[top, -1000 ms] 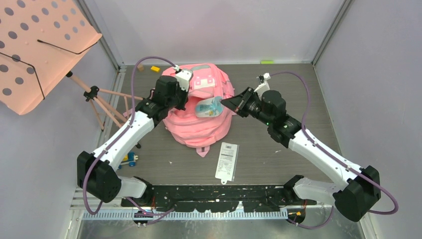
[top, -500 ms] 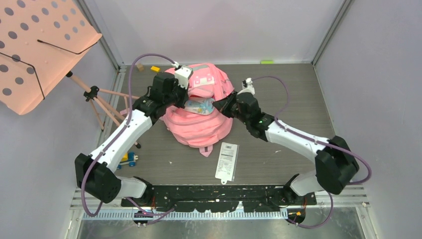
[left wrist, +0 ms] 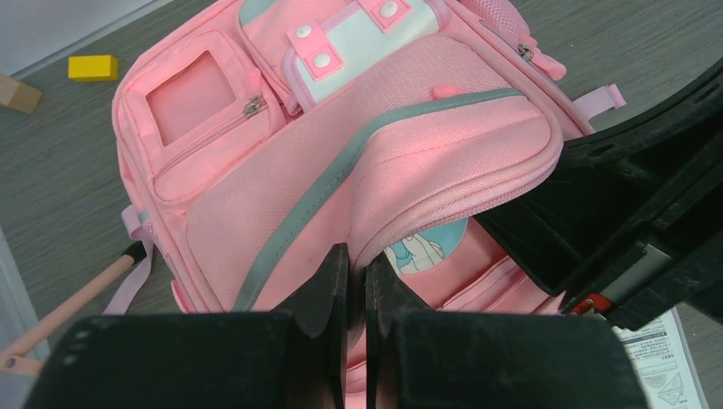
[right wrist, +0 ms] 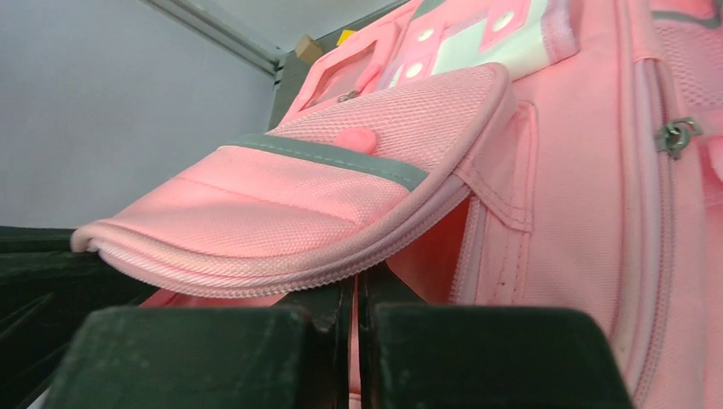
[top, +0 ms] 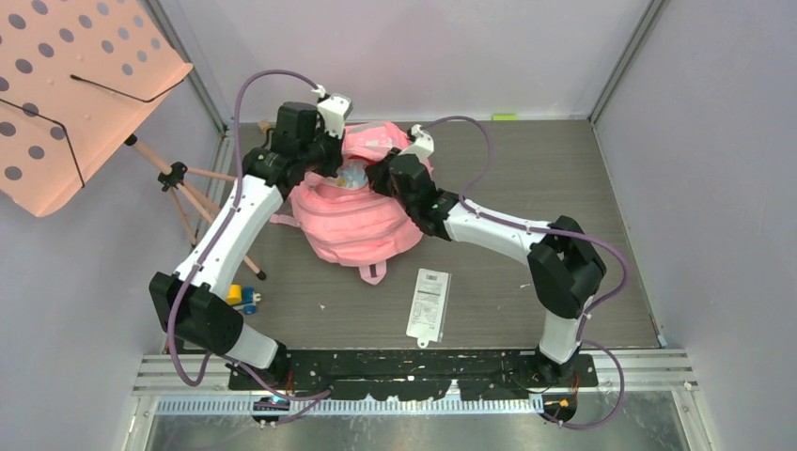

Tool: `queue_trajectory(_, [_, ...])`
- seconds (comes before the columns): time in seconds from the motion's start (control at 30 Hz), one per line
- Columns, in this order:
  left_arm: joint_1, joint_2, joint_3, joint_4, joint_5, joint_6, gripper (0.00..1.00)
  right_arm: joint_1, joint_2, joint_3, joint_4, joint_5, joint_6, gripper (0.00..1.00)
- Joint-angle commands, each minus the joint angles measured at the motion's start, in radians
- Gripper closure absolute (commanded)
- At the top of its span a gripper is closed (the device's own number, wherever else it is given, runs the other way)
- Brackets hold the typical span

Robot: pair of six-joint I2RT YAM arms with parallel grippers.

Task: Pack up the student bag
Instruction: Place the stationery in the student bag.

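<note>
The bag (top: 352, 221) lies front up on the table (top: 564, 169), in the upper middle of the top view, between the two wrists. The left gripper (left wrist: 355, 273) comes in from the bag's upper left, its fingers pressed together on the rim of the front flap (left wrist: 409, 153) and holding that flap raised off the body. Under the flap, a packet (left wrist: 424, 247) with a pale blue print shows in the opening. The right gripper (right wrist: 354, 294) reaches in from the right, its fingers almost touching just beneath the flap's zipped edge. A sliver of pink shows between them, but I cannot tell whether they grip fabric.

A white card (top: 429, 303) lies below the bag, apart from it. A stand (top: 85, 75) fills the upper left corner, and a toy (top: 242, 299) sits at the lower left. A yellow block (left wrist: 92, 66) lies beyond the bag's top.
</note>
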Motion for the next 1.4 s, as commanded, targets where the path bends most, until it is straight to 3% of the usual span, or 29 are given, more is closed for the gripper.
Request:
queue_trajectory(0.0, [0.005,-0.061,0.119,0.128,0.102,-0.039,1.00,0.012,0.082,0.105,0.014,0.124,-0.109,0.95])
queue_trajectory(0.17, [0.026,-0.067,0.126,0.122,0.132,-0.059,1.00,0.011,0.128,0.168,-0.016,0.185,-0.186,0.80])
queue_trajectory(0.4, [0.042,-0.075,0.099,0.107,0.117,-0.090,1.00,0.013,0.085,0.154,-0.004,0.215,-0.270,0.43])
queue_trajectory(0.53, [0.045,-0.068,0.101,0.099,0.087,-0.102,1.00,0.012,0.031,0.126,-0.007,0.166,-0.319,0.29])
queue_trajectory(1.0, [0.091,-0.060,-0.005,0.191,0.053,-0.240,1.00,0.010,-0.346,-0.023,-0.304,-0.038,-0.411,0.19])
queue_trajectory(1.2, [0.118,-0.008,0.119,0.193,0.054,-0.298,1.00,0.010,-0.606,-0.312,-0.348,-0.033,-0.389,0.19])
queue_trajectory(1.37, [0.137,0.021,0.120,0.338,-0.043,-0.356,1.00,0.020,-0.715,-0.545,-0.203,-0.107,-0.357,0.25])
